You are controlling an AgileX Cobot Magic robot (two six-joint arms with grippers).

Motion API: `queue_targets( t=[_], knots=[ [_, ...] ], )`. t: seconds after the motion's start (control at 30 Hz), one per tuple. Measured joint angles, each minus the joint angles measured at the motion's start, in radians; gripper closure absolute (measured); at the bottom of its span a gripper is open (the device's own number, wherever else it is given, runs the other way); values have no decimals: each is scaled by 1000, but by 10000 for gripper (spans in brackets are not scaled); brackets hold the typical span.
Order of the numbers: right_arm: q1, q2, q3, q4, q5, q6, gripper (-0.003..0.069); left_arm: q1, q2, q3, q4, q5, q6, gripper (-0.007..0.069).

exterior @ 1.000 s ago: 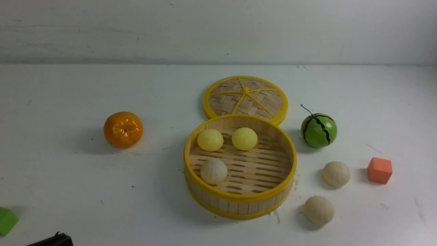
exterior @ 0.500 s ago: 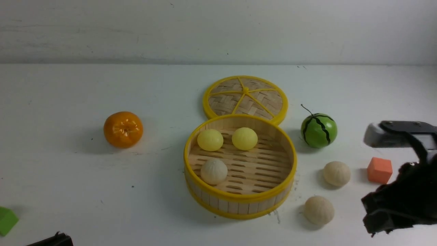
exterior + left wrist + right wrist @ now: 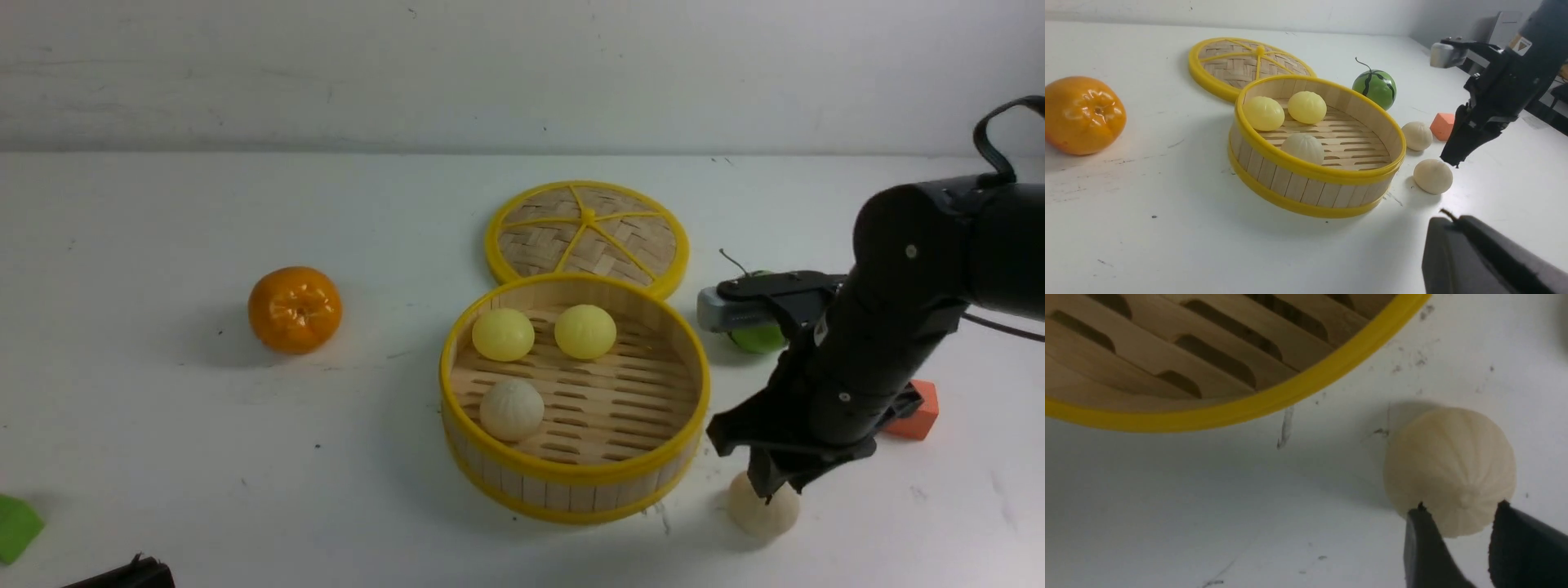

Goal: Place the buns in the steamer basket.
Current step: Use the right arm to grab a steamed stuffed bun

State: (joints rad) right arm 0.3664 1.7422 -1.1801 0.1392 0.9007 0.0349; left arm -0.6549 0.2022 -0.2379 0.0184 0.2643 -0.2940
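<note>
Steamer basket sits about mid-table on the white table, open, with three of the five buns inside. Your right arm comes in from the right and bends down over the table just right of the basket. Woven lid lies flat right behind the basket. Orange is well off to the left, alone. Toy watermelon is right of the lid (front view mostly hides it behind the arm).

Left yellow bun and right yellow bun sit side by side at the basket's far wall, and the basket pleated bun is at its near left. Far table bun lies right of the basket and shows only in the left wrist view. Near table bun lies just off the basket's near-right wall.

Your right gripper hovers just above that near one, fingers spread, tips either side of its crown, not pinching. Orange cube peeks out beside the arm. Left gripper is raised at your near-left edge, fingers pressed together. Green block lies near it.
</note>
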Motion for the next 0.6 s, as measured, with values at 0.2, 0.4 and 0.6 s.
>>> queue_targets(
  t=[0.2,0.4,0.6],
  knots=[
    [0,36,-8,-37,-38,29,418,0,0,0,0,0,0,638],
    [0,46,-11,-37,-73,33,418,0,0,0,0,0,0,637],
    [0,47,-11,-37,-71,48,418,0,0,0,0,0,0,636]
  ],
)
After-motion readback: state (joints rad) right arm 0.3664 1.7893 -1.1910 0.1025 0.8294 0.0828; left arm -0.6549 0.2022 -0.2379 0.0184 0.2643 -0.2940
